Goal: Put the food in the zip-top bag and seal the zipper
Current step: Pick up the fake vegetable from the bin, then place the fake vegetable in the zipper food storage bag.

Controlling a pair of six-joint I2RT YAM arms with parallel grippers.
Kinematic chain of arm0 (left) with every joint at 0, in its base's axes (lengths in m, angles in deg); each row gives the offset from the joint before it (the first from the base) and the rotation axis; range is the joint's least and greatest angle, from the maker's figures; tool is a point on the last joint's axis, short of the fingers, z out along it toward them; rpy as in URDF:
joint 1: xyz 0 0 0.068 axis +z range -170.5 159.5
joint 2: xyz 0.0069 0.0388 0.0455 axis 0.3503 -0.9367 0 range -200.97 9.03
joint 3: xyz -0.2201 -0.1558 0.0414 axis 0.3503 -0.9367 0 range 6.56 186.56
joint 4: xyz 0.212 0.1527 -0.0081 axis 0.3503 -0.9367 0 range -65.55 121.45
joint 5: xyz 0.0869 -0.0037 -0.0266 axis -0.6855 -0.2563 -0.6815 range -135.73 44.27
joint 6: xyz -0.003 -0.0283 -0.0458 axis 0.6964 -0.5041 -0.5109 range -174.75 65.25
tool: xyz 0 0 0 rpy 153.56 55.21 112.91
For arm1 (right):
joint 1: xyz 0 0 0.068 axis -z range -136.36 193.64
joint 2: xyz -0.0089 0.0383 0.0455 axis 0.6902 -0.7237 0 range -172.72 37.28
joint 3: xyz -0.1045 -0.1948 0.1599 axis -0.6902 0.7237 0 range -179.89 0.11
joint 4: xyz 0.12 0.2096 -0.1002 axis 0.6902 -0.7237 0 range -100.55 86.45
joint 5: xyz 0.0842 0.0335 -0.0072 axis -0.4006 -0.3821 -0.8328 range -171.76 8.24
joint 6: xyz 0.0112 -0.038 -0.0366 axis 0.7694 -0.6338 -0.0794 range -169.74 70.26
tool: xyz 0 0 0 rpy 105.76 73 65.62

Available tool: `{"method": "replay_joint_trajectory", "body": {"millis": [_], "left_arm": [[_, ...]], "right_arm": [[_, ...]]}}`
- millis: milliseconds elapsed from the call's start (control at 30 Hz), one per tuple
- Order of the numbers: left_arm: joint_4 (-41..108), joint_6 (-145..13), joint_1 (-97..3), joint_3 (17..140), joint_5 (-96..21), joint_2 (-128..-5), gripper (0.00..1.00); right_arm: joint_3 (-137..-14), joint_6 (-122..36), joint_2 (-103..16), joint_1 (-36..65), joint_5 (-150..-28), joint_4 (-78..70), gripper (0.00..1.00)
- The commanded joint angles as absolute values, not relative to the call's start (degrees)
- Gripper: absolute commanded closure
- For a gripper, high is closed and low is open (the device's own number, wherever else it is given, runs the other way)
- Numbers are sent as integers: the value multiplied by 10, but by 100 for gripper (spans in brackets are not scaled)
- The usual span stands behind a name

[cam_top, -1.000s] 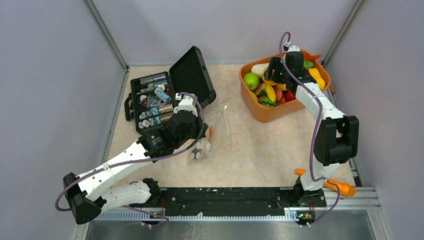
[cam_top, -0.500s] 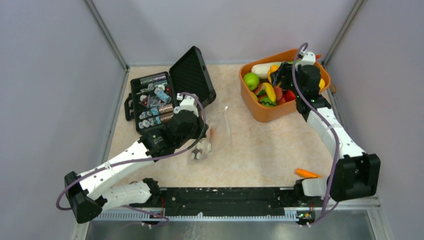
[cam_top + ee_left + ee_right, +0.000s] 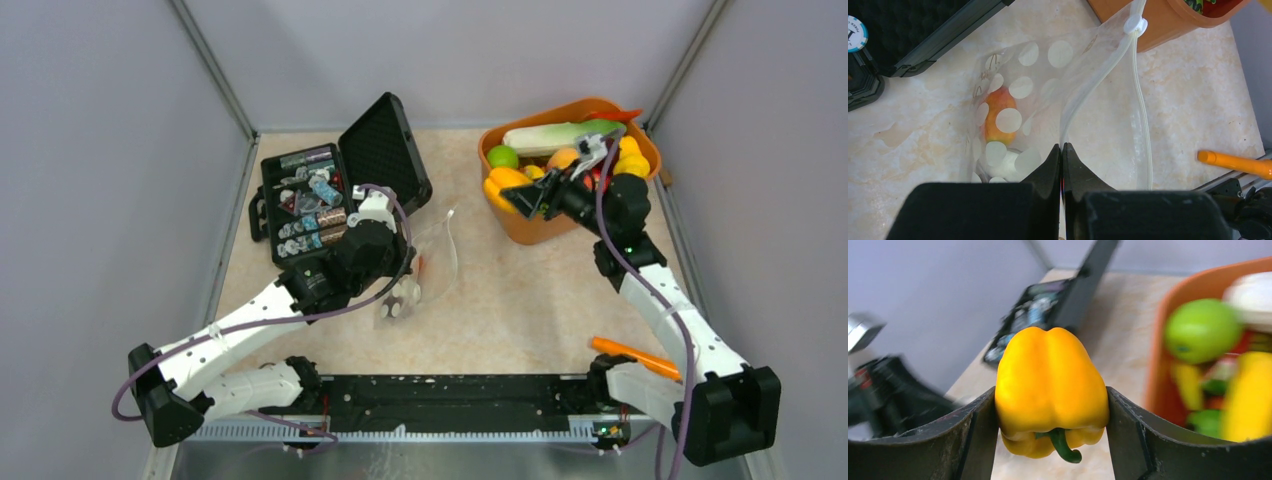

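Note:
The clear polka-dot zip-top bag [image 3: 425,270] lies mid-table with its mouth open; an orange-red toy fruit [image 3: 998,115] sits inside. Its zipper strip [image 3: 1143,125] ends in a white slider [image 3: 1136,23]. My left gripper [image 3: 1062,150] is shut on the bag's edge; it also shows in the top view [image 3: 395,290]. My right gripper [image 3: 1050,432] is shut on a yellow toy pepper [image 3: 1050,387] with a green stem, held in the air by the tub's near-left rim [image 3: 505,183]. More toy food fills the orange tub [image 3: 530,228].
An open black hard-shell case [image 3: 320,195] with small wrapped bits stands at the back left. An orange carrot-like toy [image 3: 630,353] lies near the right arm's base. Grey walls close in the table on three sides.
My right gripper has risen out of the tub with the yellow pepper and swung left over the tub's near rim. The left gripper and bag have stayed still.

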State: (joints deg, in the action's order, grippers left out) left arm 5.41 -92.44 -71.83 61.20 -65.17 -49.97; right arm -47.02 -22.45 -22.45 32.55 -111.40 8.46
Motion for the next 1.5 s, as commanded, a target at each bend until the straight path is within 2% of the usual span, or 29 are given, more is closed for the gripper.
{"method": "replay_joint_trajectory", "body": {"millis": [0,333,500,667,900,1100,1267,1367,1467], "left_arm": [[80,-915,-716,615,-662,-491,100],[80,-914,-716,619,-658,-498,100],[84,-918,-716,621,-656,-500,100],[85,-910,-716,624,-646,-504,100],[92,-900,-716,623,-610,-509,100],[96,-890,-716,625,-592,-511,100],[106,-870,-716,634,-546,-525,100],[110,-875,-716,641,-533,-532,100],[113,-875,-716,642,-536,-532,100]], "right_arm": [[-467,-254,-205,245,-1239,119,59],[-454,-338,-209,98,-1238,29,59],[-484,-382,-232,50,-1173,-55,59],[-500,-391,-256,12,-1101,-70,59],[-559,-414,-321,-55,-925,-138,62],[-559,-383,-329,-65,-766,-142,61],[-512,-348,-297,-65,-766,-58,59],[-525,-343,-316,-65,-768,-71,58],[-534,-336,-327,-65,-766,-84,50]]}}
